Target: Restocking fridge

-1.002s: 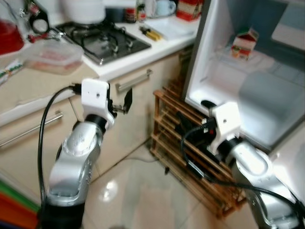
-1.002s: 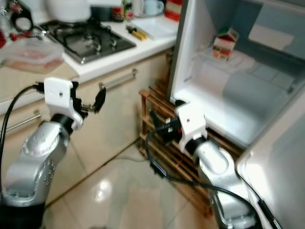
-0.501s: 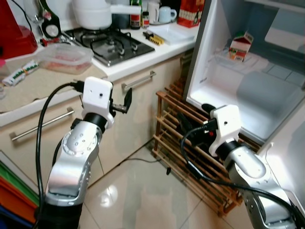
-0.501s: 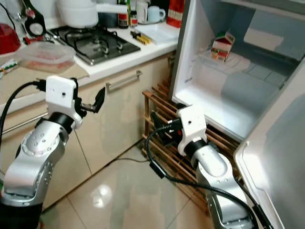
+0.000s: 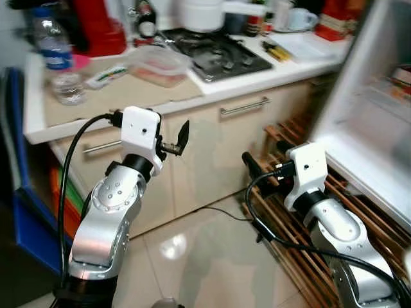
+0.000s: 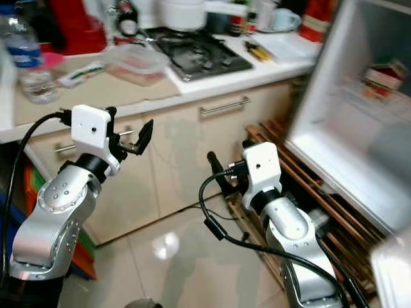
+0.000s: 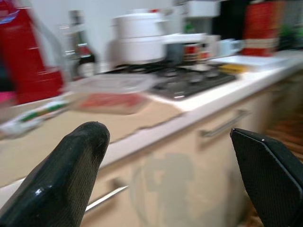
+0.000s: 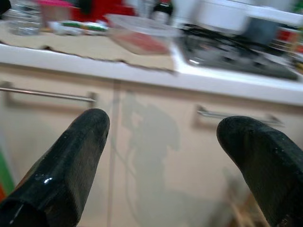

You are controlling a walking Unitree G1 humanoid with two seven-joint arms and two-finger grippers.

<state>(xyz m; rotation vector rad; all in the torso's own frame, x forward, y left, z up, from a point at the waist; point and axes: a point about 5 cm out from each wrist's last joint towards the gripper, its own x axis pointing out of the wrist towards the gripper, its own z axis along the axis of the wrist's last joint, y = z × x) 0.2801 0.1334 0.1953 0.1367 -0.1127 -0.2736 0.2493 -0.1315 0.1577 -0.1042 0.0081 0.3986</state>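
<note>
**Ann:** Two empty grippers up front. The left gripper [image 5: 182, 136] is raised before the cupboard drawers, jaws apart, nothing between them. The right gripper [image 6: 218, 172] is lower, near the wooden rack [image 5: 302, 256], jaws apart too.

**Ben:** And the goods?

**Ann:** On the tabletop [image 5: 148, 96]: a clear food tub [image 5: 157, 64] beside the hob [image 5: 221, 51], a water bottle [image 5: 54, 58] further to the left. The fridge [image 6: 347, 128] stands open on the right, a carton [image 6: 380, 76] on its shelf.

**Ben:** So the step in hand looks like fetching an item.

**Ann:** I'd say so. Best to face the tabletop squarely, lift a gripper above its edge, and approach the tub from the side with the jaws wide. It looks light and smooth, so close on its walls, below the lid.

**Ben:** Risks?

**Ann:** Clipping the drawer handle [image 5: 245, 106] or dragging the brown mat [image 5: 122, 90].
</note>
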